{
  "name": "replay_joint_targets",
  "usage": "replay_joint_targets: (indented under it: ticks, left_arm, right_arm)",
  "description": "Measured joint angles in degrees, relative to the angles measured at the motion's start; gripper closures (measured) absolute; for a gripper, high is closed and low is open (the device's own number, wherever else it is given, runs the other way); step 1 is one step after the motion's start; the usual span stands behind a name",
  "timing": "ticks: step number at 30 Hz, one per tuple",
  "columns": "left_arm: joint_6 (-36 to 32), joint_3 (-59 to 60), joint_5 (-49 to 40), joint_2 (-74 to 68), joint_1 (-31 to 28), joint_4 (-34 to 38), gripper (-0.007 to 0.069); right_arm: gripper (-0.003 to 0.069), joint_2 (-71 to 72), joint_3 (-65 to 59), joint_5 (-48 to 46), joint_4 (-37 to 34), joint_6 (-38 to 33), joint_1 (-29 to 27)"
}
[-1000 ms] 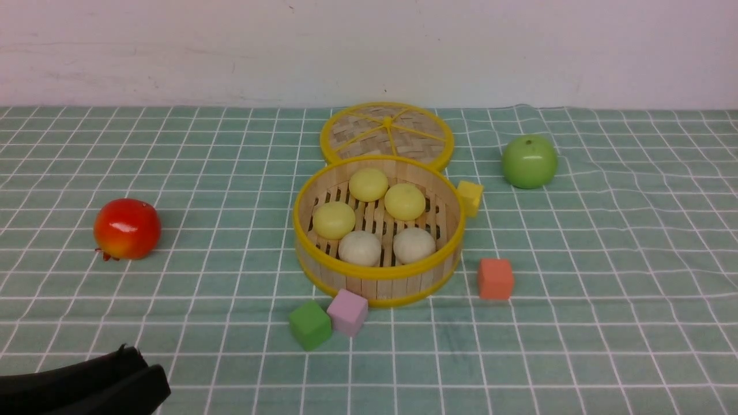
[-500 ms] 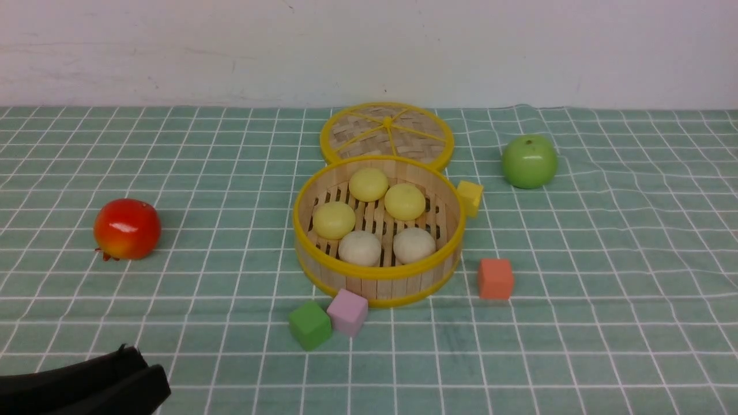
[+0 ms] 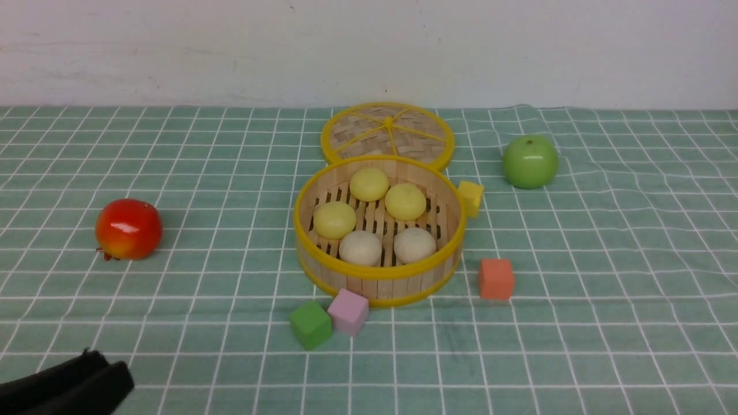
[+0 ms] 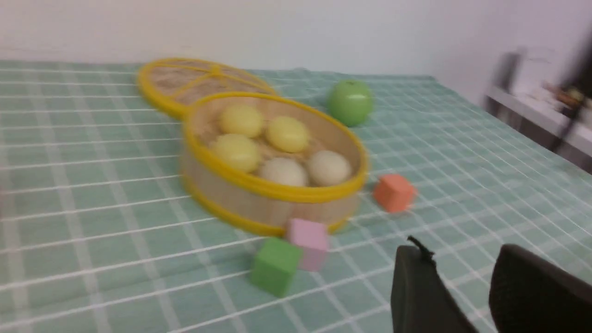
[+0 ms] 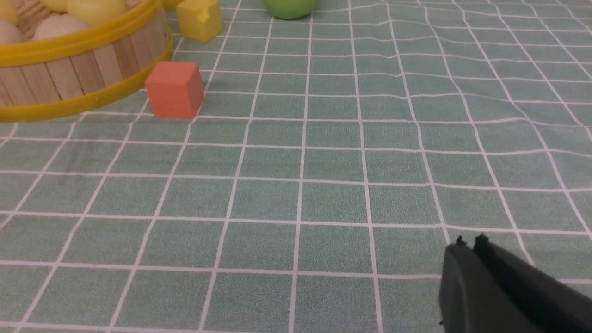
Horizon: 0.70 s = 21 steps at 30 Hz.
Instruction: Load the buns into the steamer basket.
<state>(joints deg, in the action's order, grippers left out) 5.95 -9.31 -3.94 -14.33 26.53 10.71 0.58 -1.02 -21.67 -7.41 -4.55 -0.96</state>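
Five out of five small smooth dome-shaped buns [image 3: 375,216] already sit in the round wooden-slat steamer basket with yellow rims [image 3: 377,283], so the job looks done to me.

Three pale yellow ones lie toward the back, two off-white ones toward the front, none out on the green checked tablecloth [image 3: 605,288]. The left gripper [image 4: 460,282] hangs high near the cloth's front edge, well apart from the basket, fingers parted with nothing between them. The right gripper [image 5: 469,243] is low over bare cloth, fingers pressed together, empty. The flat woven lid [image 3: 386,131] lies behind the basket.
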Motion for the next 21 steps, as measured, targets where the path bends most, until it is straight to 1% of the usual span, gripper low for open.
replay_joint_targets:
  ticks: [1,2,3,4,5,6,7,8,10,13,14,21]
  left_arm:
    - [0.5,1.9,0.1,2.4,-3.8,-0.5,0.0451]
    - [0.6,3.1,0.1,3.8,-6.0,-1.0,0.0475]
    - [0.7,3.4,0.1,4.2,-6.6,-1.1,0.0475]
    - [0.8,6.6,0.0,7.6,-11.5,-2.3,0.0541]
    - [0.8,6.9,0.0,8.0,-12.0,-2.3,0.0548]
    - [0.9,9.3,-0.6,10.9,-15.0,-2.9,0.0594]
    - [1.0,10.2,-2.1,12.7,-17.3,-3.1,0.0624]
    - [1.1,10.5,-4.6,14.0,-19.3,-3.4,0.0638]
    - [1.3,10.6,-10.5,14.8,-22.4,-4.1,0.0638]
    - [1.5,11.1,-17.3,14.9,-24.5,-4.5,0.0638]
    - [1.9,11.1,-18.2,14.9,-24.6,-4.5,0.0638]
    - [2.3,11.1,-18.3,14.9,-24.6,-4.0,0.0638]
  right_arm:
    - [0.0643,0.0,0.0,0.0,0.0,0.0,0.0]
    - [0.0642,0.0,0.0,0.0,0.0,0.0,0.0]
    - [0.0642,0.0,0.0,0.0,0.0,0.0,0.0]
    - [0.0641,0.0,0.0,0.0,0.0,0.0,0.0]
    - [0.064,0.0,0.0,0.0,0.0,0.0,0.0]
    - [0.0638,0.0,0.0,0.0,0.0,0.0,0.0]
    - [0.0638,0.0,0.0,-0.1,0.0,0.0,0.0]
    - [0.0638,0.0,0.0,0.0,0.0,0.0,0.0]
    - [0.0634,0.0,0.0,0.0,0.0,0.0,0.0]
    - [0.0629,0.0,0.0,0.0,0.0,0.0,0.0]
    - [0.0627,0.0,0.0,0.0,0.0,0.0,0.0]
    - [0.0617,0.0,0.0,0.0,0.0,0.0,0.0]
